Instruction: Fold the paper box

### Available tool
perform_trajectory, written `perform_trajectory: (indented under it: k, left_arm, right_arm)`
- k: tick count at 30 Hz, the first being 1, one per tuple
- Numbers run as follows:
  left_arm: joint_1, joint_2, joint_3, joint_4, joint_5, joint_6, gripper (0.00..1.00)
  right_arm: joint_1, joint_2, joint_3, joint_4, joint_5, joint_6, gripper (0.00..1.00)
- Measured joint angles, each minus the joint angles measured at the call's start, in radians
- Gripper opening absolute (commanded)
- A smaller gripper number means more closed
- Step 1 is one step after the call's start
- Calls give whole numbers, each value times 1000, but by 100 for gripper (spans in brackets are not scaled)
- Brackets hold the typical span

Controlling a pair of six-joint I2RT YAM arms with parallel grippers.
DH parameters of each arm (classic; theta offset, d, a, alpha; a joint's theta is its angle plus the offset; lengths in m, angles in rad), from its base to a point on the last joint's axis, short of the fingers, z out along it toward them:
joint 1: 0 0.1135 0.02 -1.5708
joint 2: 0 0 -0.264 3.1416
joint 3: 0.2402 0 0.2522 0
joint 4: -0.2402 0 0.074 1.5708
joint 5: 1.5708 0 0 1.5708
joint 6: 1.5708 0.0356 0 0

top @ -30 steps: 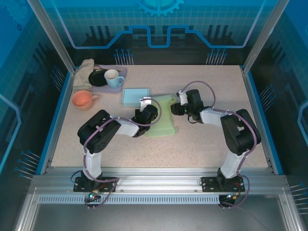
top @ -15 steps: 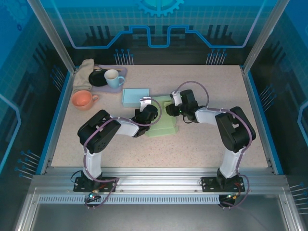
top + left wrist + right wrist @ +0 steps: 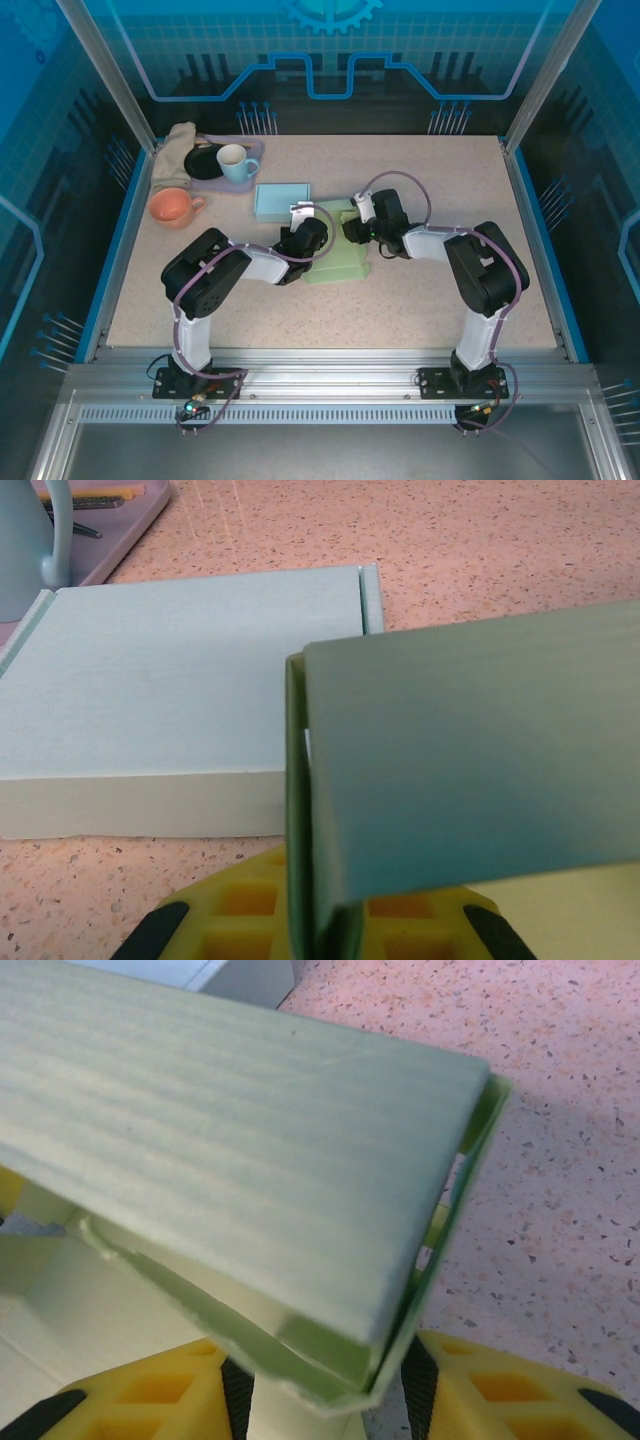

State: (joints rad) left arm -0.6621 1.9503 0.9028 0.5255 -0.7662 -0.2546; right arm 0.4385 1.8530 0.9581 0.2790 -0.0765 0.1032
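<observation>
Near the middle of the counter [image 3: 400,310] lies the green paper box [image 3: 340,265], partly folded, with one panel raised off its flat sheet. My left fingers [image 3: 240,920] are clenched on the near edge of that panel, which stands on edge between them. My right fingers [image 3: 480,1385] straddle a folded corner of the same box from the other side. The corner sits in the gap between them, but I cannot tell whether they press it or merely bracket it. Just left of the green box, toward the back, lies a flat pale blue box [image 3: 170,680]. Far left, a blue mug [image 3: 236,160] stands on a purple tray [image 3: 257,150], with an orange cup [image 3: 172,207] nearby.
</observation>
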Motion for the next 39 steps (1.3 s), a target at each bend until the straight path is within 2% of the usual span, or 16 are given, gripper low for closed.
perform_trajectory:
  k: [6,12,16,22,26,39]
  left_arm:
    - [0,0,0,0,1,0,8]
    - [-2,0,0,3,15,1,8]
    - [-5,0,0,5,25,3,8]
    - [-9,2,5,4,36,3,8]
    - [-10,2,6,5,45,3,8]
    - [-24,14,34,1,79,2,8]
  right_arm:
    - [14,19,-3,39,72,17,43]
    - [26,21,-3,40,206,90,41]
    - [27,21,0,26,286,137,38]
    - [35,23,33,-35,341,172,35]
    - [46,23,39,-55,387,188,28]
    - [113,26,71,-143,682,188,32]
